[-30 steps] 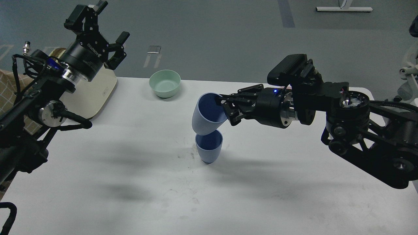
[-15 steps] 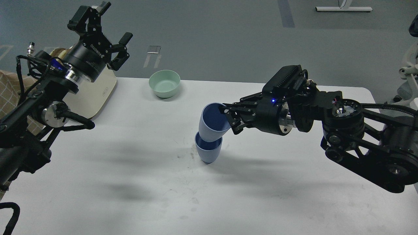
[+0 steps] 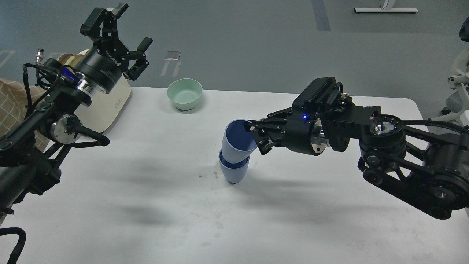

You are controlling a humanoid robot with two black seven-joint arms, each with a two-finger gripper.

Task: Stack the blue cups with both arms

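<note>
My left jaws [image 3: 122, 44] hang high over the far left corner of the white worktop [image 3: 146, 205], fingers spread wide apart and holding nothing. Just behind and below them lies a cream rounded-corner flat slab [image 3: 110, 106] at the worktop's left edge, partly hidden by my left arm. Further right, near the far edge, sits a mint-green round bowl [image 3: 184, 94], upright and well apart from everything else.

Near the middle of the worktop stands the lower matte dusty-blue tapered cup [image 3: 233, 172], upright on its narrow base. The upper matte dusty-blue tapered cup [image 3: 236, 145] has its base set down inside the lower one's mouth and leans, its open mouth tilted toward the right and toward me, the dark blue inside showing.

My right jaws [image 3: 253, 136] reach in from the right and are closed on the rim of that upper cup at its right side, one finger inside the wall and one outside.
</note>
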